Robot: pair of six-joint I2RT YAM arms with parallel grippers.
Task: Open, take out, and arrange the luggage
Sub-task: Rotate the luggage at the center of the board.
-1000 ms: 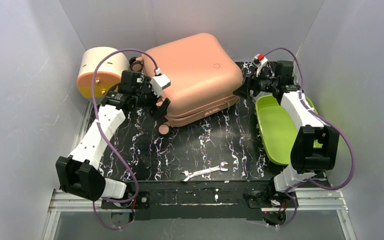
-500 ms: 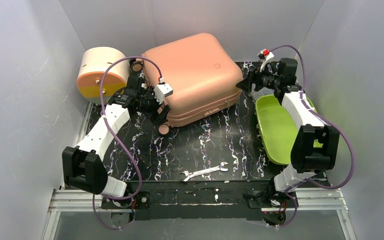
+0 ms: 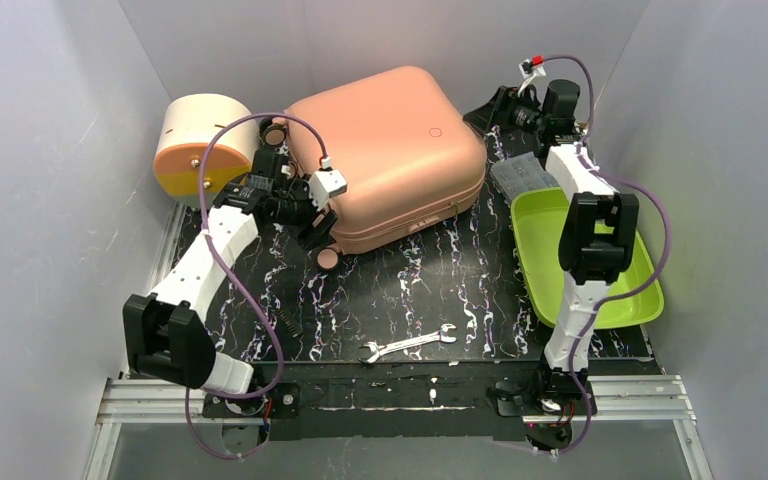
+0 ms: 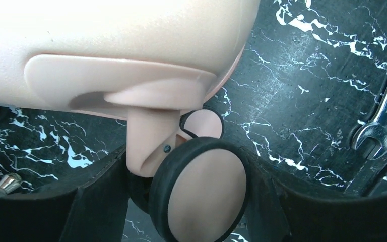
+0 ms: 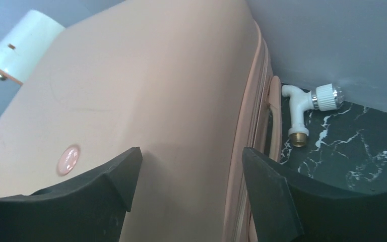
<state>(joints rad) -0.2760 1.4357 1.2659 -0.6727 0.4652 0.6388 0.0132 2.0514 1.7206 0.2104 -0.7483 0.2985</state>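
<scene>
**Item:** luggage (image 3: 385,150), closed, lying flat at the far centre of the table (image 3: 410,290).
**Handling (judged):** shell stiff, smooth and slippery; bulky rather than heavy. Best taken by a wheel (image 4: 201,196) or the side handle (image 5: 273,118).
**Left gripper** (image 3: 318,220): jaws astride the near-left wheel; clamped or not, cannot tell.
**Right gripper** (image 5: 191,171): jaws apart, empty, over the far-right edge.

Bright, even light, soft shadows (near luggage (image 4: 106,35) slightly washed out)

Overhead view looks down; wrist views crowd the luggage (image 3: 385,150).
</scene>
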